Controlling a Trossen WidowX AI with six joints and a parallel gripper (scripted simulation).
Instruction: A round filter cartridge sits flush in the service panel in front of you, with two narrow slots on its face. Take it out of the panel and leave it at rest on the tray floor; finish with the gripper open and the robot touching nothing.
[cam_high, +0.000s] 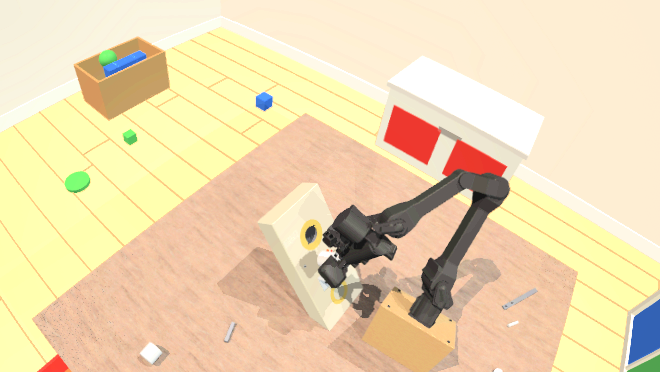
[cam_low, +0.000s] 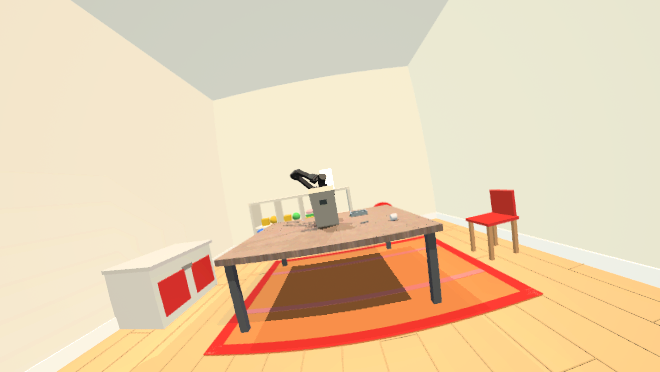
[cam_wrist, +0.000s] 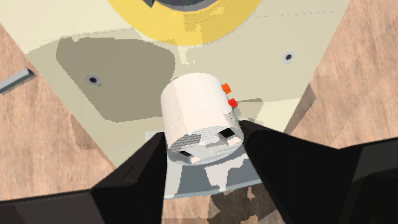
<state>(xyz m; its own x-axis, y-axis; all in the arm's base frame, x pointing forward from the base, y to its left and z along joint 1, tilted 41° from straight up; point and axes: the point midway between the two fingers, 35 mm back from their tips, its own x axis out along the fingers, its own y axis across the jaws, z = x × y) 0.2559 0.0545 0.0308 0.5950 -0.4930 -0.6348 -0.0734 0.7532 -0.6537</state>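
The white round filter cartridge is out of the panel, with two dark slots on its near end and an orange and a red tab on one side. My gripper is shut on the cartridge, one black finger on each side of its slotted end. The pale service panel leans behind it. Its upper yellow ring surrounds a dark, open socket. A pale grey tray shows below the cartridge; whether they touch is unclear. The fingers partly hide the tray.
The arm stands on a wooden block close to the panel. A grey bar and a white cube lie on the table to the panel's left in the top view. Another grey bar lies beyond the block.
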